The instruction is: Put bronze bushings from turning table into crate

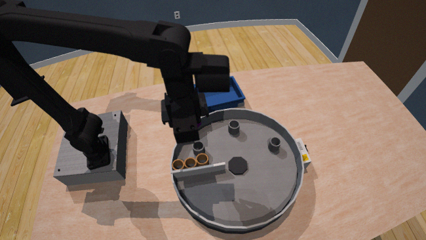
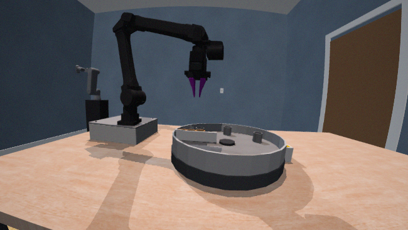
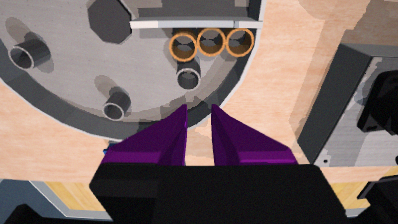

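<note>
My gripper [image 2: 196, 96] [image 3: 199, 111] is partly open and empty, high above the turning table [image 1: 262, 187] [image 2: 229, 163] [image 3: 150, 65]. Three bronze bushings stand in a row against the divider [image 1: 200, 170] [image 2: 198, 137] [image 3: 195, 24]: an outer one [image 1: 178, 159] [image 3: 240, 55], a middle one [image 3: 211, 54] and an inner one [image 3: 183, 60]. One steel bushing [image 1: 198, 151] [image 3: 188, 67] stands close beside the inner one. Two other steel bushings [image 1: 234, 130] [image 1: 274, 148] stand farther along the turning table. The blue crate [image 1: 226, 98] is behind it, partly hidden by the arm; its visible inside shows no bushing.
The turning table has a raised rim wall [image 1: 299, 177] [image 2: 229, 173] and a dark central hub [image 1: 238, 165] [image 2: 226, 142] [image 3: 109, 20]. A small white box [image 1: 302, 151] sits at its right side. The arm's grey base block [image 1: 115, 131] [image 2: 113, 133] is to the left.
</note>
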